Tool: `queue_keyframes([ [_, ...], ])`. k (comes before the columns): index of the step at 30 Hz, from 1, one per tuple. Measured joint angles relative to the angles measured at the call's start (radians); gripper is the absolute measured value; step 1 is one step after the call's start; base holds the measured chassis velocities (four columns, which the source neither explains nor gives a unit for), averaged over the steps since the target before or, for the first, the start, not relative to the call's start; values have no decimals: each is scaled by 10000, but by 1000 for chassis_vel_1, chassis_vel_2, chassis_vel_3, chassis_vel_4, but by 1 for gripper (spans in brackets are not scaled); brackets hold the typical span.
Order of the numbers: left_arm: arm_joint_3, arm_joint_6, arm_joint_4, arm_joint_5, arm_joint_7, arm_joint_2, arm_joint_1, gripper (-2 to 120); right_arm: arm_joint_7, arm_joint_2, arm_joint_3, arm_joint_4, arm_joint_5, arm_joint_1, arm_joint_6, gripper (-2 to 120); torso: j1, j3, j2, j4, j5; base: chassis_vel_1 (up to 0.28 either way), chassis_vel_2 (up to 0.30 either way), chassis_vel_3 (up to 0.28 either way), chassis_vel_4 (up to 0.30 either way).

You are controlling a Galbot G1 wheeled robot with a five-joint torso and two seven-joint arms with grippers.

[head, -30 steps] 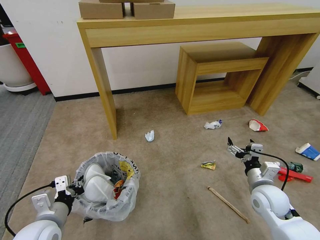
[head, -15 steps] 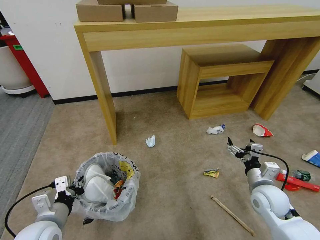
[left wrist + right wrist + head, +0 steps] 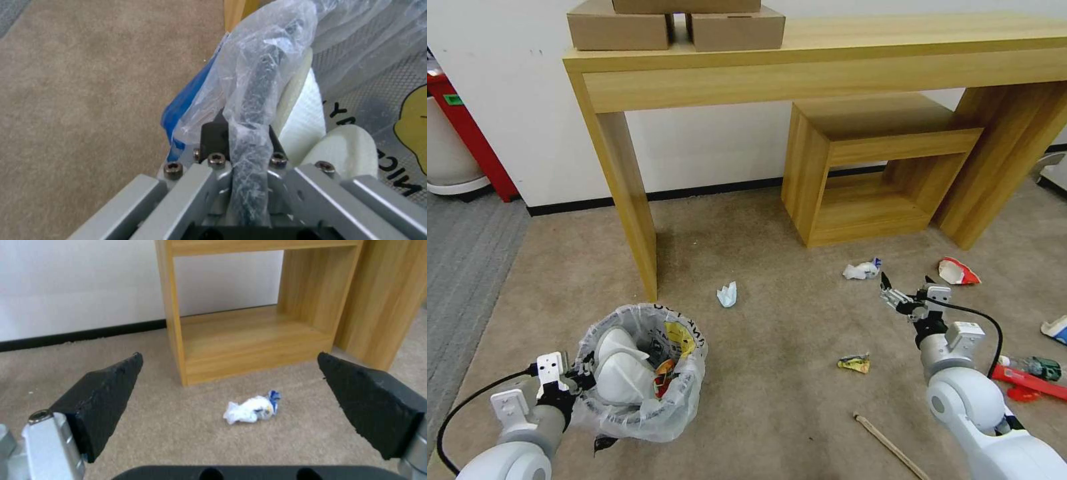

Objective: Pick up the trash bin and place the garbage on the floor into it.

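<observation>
The trash bin (image 3: 644,393), lined with a crinkly whitish bag, hangs at lower left with white slippers (image 3: 617,373) and wrappers inside. My left gripper (image 3: 582,379) is shut on its rim (image 3: 262,76), the bag pinched between the fingers (image 3: 211,131). My right gripper (image 3: 907,285) is open with nothing in it, held above the beige floor (image 3: 774,333). In the right wrist view, a crumpled white-blue wrapper (image 3: 251,410) lies ahead between the open fingers (image 3: 106,390). Garbage lies scattered: white paper (image 3: 728,294), that wrapper (image 3: 862,270), a red-white cup (image 3: 957,272), a yellow-green wrapper (image 3: 854,363), a wooden stick (image 3: 890,447), a bottle (image 3: 1037,367).
A long wooden desk (image 3: 827,60) stands against the wall, with cardboard boxes (image 3: 680,27) on top. A small wooden shelf unit (image 3: 874,167) sits under it. The desk leg (image 3: 634,220) rises just beyond the bin. Grey ribbed carpet (image 3: 460,267) lies at the left.
The whole picture has shifted: the desk looms larger and the litter sits lower and further right, so the camera has moved forward. Both arms hold the same pose.
</observation>
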Motion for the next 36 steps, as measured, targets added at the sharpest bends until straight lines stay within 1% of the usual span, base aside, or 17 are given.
queue_keyframes([
  [12, 71, 5, 260, 4, 2, 74, -167, 1, -121, -18, -151, -99, 144, 105, 311, 100, -2, -1, 0, 0, 1, -12, 8, 15, -13],
  [24, 95, 4, 281, 26, 26, 75, -126, 1, -253, -105, 1, 34, 116, -80, 334, 100, -2, -1, 0, 1, 1, 0, 0, 0, 0],
  [28, 87, -24, 276, 51, 50, 47, -114, 1, -367, -233, 81, 114, 36, -171, 130, 100, -2, -1, 0, 0, 1, 0, 0, 0, 0],
  [29, 88, -27, 280, 64, 55, 30, -117, 1, -415, -301, 118, 162, 41, -224, -58, 100, -2, -1, 0, 0, 2, 0, 0, 0, 0],
  [32, 107, -48, 331, 111, 66, -8, -133, 1, -554, -534, 197, 311, 295, -379, -501, 100, -2, -1, 0, 0, 1, 0, 0, 0, 0],
  [33, 107, -48, 331, 111, 66, -8, -133, 1, -554, -534, 197, 311, 295, -379, -501, 100, -2, -1, 0, 0, 1, 0, 0, 0, 0],
  [35, 132, -73, 398, 175, 87, -43, -142, 1, -670, -789, 223, 418, 729, -498, -916, 100, -1, -1, 0, -1, 2, 0, 0, 0, 0],
  [36, 132, -73, 398, 175, 87, -43, -142, 1, -670, -789, 223, 418, 729, -498, -916, 100, -1, -1, 0, -1, 2, 0, 0, 0, 0],
])
